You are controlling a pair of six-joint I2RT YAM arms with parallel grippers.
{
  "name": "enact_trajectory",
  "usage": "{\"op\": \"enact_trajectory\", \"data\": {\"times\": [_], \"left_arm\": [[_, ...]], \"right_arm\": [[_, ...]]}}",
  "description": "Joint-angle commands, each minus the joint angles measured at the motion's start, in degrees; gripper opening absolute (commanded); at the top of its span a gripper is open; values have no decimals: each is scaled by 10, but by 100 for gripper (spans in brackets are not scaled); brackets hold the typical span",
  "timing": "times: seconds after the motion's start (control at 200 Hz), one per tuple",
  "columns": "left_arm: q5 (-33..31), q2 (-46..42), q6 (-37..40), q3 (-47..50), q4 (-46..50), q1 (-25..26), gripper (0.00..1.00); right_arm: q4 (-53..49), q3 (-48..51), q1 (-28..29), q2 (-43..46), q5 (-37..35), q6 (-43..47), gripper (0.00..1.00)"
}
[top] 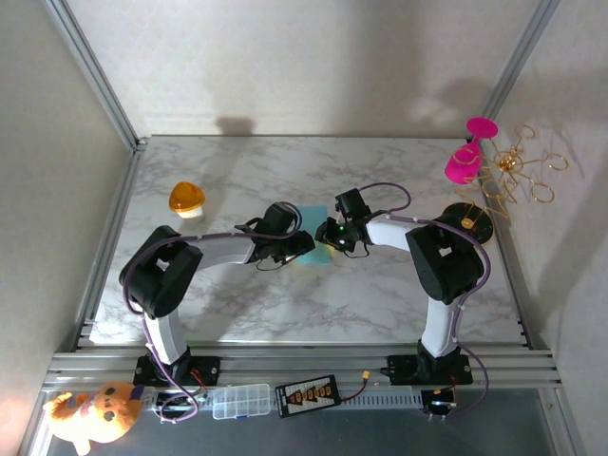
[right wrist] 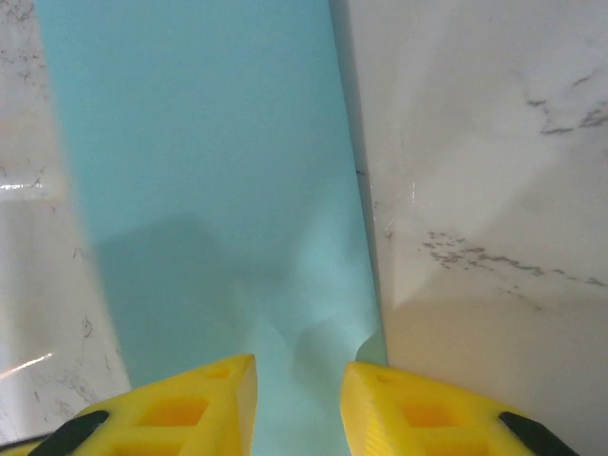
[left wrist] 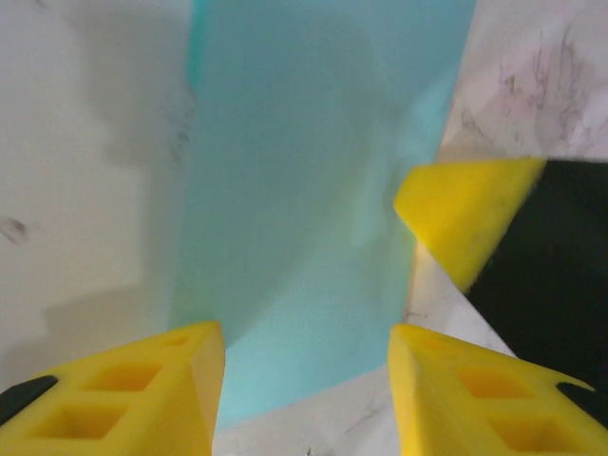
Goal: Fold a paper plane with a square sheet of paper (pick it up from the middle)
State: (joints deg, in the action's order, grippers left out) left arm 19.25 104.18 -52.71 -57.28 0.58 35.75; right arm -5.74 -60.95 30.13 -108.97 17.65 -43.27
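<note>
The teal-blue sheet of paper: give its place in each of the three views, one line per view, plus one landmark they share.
Top external: the teal-blue sheet lies mid-table between the left gripper and the right gripper.
Left wrist: the sheet runs from the top edge down between the yellow fingers.
Right wrist: the sheet fills the left-centre, running on between the fingers.
Shared landmark: the marble tabletop beside the sheet.

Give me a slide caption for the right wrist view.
Right gripper part open over the edge of the teal paper on the marble table.
</note>
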Motion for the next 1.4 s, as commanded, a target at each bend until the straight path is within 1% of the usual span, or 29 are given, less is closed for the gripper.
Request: {"op": "enact_trajectory", "data": {"times": [0.0,0.195,0.275,0.396,0.516,0.706,0.906,1.047,1.227,1.397], "left_arm": [[-34,-18,22,6,-2,-23,51],[-50,-11,41,1,-2,-41,55],[-34,0,42,-6,-6,-42,55],[-13,9,34,-5,-6,-40,52],[-13,-1,32,0,20,-33,45],[-13,-20,17,18,57,-12,44],[0,-22,4,30,42,-4,43],[20,-13,3,30,19,-3,40],[30,-2,5,23,12,-3,40],[45,-9,13,19,-6,-8,40]], "right_arm": [[-59,27,3,-51,-28,5,33],[-59,29,3,-55,-30,6,33],[-58,29,3,-55,-29,6,33],[-59,29,3,-54,-31,7,33],[-60,28,3,-55,-31,8,33],[-61,26,3,-57,-32,9,33],[-65,22,3,-60,-32,10,33],[-67,20,3,-60,-32,13,33],[-63,21,3,-61,-28,12,33],[-63,21,3,-61,-29,12,33]]}}
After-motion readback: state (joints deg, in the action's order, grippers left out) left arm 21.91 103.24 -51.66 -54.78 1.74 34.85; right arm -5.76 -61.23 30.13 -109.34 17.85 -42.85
